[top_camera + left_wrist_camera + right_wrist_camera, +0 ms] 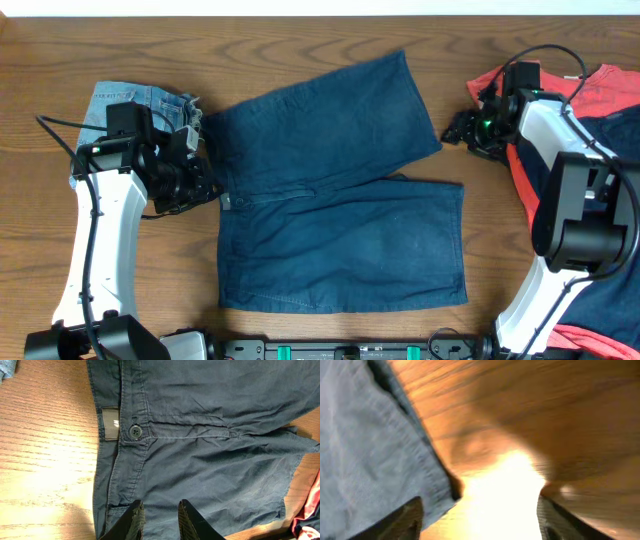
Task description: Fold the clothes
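Splayed navy shorts (340,215) (soft, creased weave)

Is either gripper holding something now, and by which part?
Nothing appears held: the left gripper hangs with jaws apart over the navy shorts, and the right gripper is open beside their hem.

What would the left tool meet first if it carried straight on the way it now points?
Probably the navy shorts: the left tool points at the fabric just beside the waistband, though its height above the cloth is unclear.
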You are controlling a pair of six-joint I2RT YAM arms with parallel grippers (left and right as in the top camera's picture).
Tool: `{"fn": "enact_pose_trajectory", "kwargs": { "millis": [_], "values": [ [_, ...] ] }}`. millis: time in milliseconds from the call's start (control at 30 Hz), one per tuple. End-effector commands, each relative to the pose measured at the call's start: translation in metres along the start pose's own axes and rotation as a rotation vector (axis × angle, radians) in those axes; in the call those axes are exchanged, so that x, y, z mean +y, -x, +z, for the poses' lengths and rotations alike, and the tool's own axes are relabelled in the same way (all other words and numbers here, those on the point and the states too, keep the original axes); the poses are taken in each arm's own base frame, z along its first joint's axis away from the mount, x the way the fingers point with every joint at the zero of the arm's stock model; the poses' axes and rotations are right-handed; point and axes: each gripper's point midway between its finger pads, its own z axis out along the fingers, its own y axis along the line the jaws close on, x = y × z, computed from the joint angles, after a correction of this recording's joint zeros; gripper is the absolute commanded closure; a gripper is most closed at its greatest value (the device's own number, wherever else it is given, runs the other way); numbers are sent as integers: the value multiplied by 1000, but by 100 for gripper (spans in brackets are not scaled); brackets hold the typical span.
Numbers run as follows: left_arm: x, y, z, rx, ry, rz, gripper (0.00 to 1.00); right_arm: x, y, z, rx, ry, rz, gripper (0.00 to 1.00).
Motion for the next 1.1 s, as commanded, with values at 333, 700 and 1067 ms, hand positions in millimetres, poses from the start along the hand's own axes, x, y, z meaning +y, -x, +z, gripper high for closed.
{"fn": "enact_pose_trajectory", "kwargs": {
  "millis": [333, 700, 1067],
  "values": [
    [0, 2, -5, -15, 17, 24, 73, 31, -13, 27, -28, 30, -125, 92],
    [0, 2, -5, -16, 17, 25, 73, -30, 2, -13, -74, -80, 92, 99],
    [2, -14, -5, 50, 23, -8, 71, 35, 9, -97, -214, 155, -127, 48]
  ]
}}
